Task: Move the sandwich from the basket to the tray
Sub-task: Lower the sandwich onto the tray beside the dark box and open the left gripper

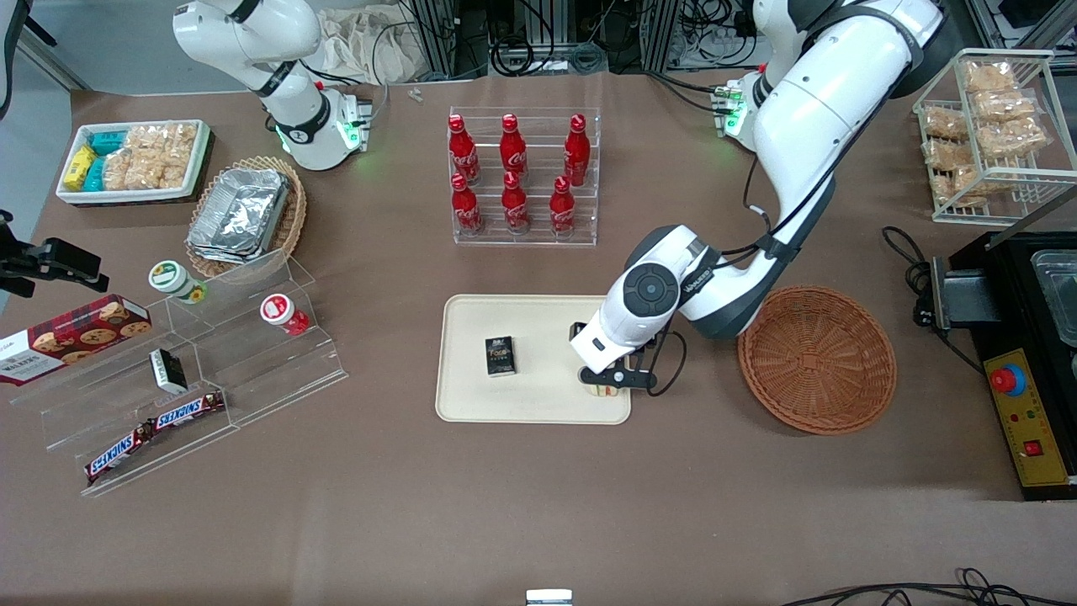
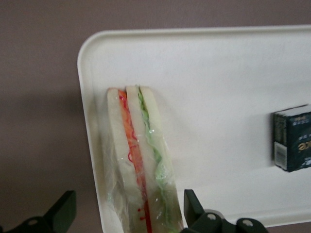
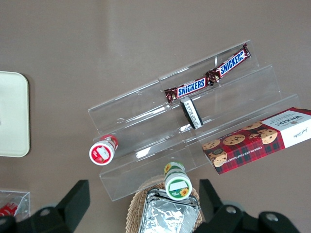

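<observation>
Sandwich: the sandwich [image 2: 141,160] stands on edge on the tray, wrapped in clear film, pale bread with an orange-red layer and a green layer showing along its upper edge. In the front view only a pale sliver of it shows under my claw.

Where on the tray: it sits close to the tray's rounded corner at the end toward the basket, just beside the rim.

My claw: my claw [image 2: 129,213] is straight above the sandwich, released, with its two black fingers [image 2: 63,208] spread wide on either side of the bread and touching neither slice. In the front view it [image 1: 618,380] hangs low over the tray's edge.

Tray: the tray [image 1: 538,324] lies flat on the bench, cream-beige with a low rim.

Small dark box: a small dark box [image 1: 500,355] also lies on the tray, well apart from the sandwich, toward the parked arm's end.

Basket: the basket [image 1: 816,359] rests on the bench beside the tray, toward my end, with nothing in it.

Bottle rack: a clear rack of red bottles [image 1: 522,177] stands farther from the front camera than the tray.

Bench: the bench [image 1: 505,505] is brown.
</observation>
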Controlling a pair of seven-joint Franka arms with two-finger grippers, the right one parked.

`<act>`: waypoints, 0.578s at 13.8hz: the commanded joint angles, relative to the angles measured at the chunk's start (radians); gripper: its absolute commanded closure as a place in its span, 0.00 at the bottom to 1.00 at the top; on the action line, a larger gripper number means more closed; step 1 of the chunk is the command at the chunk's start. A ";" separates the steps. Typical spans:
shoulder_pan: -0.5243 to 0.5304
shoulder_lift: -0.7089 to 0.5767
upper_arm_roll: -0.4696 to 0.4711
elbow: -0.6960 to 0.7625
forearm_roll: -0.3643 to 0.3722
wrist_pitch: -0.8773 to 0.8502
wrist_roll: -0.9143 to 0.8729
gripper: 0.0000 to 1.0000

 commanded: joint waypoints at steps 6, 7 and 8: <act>0.119 -0.250 0.000 0.035 -0.037 -0.129 -0.033 0.01; 0.142 -0.273 -0.002 0.061 -0.061 -0.194 -0.027 0.01; 0.151 -0.288 -0.002 0.095 -0.076 -0.260 -0.025 0.01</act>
